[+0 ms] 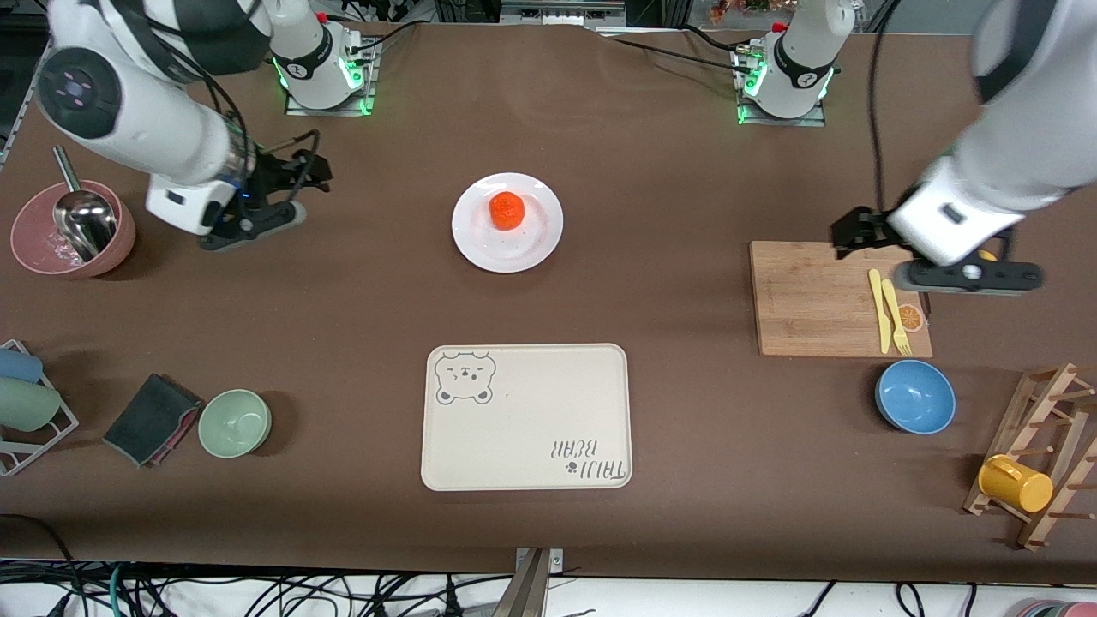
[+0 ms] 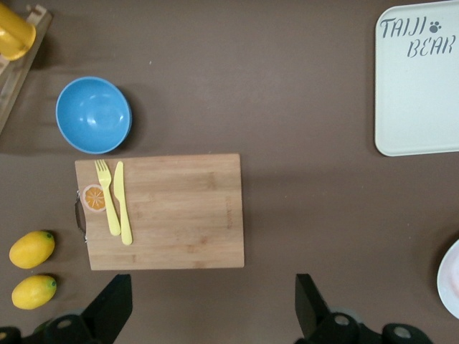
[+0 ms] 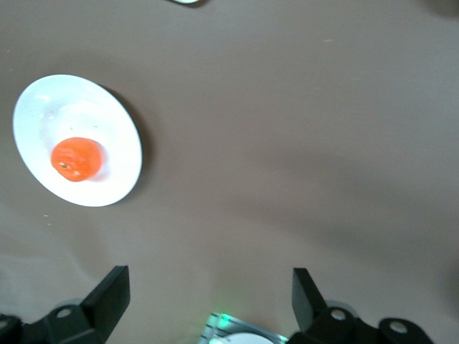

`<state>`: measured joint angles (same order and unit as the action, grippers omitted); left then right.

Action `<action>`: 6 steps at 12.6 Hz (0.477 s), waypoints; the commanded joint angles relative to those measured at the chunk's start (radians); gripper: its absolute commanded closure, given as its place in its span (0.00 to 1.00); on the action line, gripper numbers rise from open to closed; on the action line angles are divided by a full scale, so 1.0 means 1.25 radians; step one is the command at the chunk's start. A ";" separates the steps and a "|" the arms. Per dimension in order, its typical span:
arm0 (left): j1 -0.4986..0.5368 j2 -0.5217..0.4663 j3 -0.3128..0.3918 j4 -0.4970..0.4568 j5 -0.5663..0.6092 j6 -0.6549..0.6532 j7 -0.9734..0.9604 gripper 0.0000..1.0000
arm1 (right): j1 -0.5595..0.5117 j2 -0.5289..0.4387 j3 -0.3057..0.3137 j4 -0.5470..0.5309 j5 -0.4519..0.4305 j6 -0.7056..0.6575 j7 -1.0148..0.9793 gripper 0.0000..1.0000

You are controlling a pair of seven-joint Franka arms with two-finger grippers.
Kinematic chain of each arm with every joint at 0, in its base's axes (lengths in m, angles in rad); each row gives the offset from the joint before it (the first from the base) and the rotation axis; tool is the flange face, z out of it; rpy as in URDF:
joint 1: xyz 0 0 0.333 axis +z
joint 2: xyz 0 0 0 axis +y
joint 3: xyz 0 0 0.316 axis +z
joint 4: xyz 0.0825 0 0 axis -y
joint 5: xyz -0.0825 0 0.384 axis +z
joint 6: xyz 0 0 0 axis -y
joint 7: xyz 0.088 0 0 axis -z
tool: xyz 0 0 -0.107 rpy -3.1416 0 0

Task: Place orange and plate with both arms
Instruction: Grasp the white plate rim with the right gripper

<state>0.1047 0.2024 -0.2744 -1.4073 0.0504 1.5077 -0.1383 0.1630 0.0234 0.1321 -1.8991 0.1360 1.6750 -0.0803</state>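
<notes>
The orange (image 1: pixel 506 210) sits on the white plate (image 1: pixel 527 244) on the table between the two bases. In the right wrist view the orange (image 3: pixel 76 158) lies on the plate (image 3: pixel 43 115), well away from the fingers. My right gripper (image 1: pixel 310 176) is open and empty, in the air over bare table between the plate and the pink bowl; it also shows in the right wrist view (image 3: pixel 208 301). My left gripper (image 1: pixel 850 233) is open and empty over the table at the cutting board's edge; it also shows in the left wrist view (image 2: pixel 211 308). That view shows the plate's rim (image 2: pixel 452 287).
The cream bear tray (image 1: pixel 527 417) lies nearer the front camera than the plate. The wooden cutting board (image 1: pixel 814 300) holds a yellow fork and knife. There are a blue bowl (image 1: pixel 915 396), a green bowl (image 1: pixel 235 422), a pink bowl (image 1: pixel 34 240) with a ladle, a mug rack (image 1: pixel 1041 446) and two lemons (image 2: pixel 32 249).
</notes>
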 commanded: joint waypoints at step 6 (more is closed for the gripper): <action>-0.122 -0.179 0.166 -0.206 -0.054 0.110 0.046 0.00 | -0.004 -0.010 0.049 -0.326 0.332 0.349 -0.170 0.00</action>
<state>-0.0369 0.1278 -0.0813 -1.4891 0.0109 1.5434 -0.1050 0.1633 0.0306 0.1713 -2.2184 0.4553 2.0187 -0.2136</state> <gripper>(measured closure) 0.000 0.000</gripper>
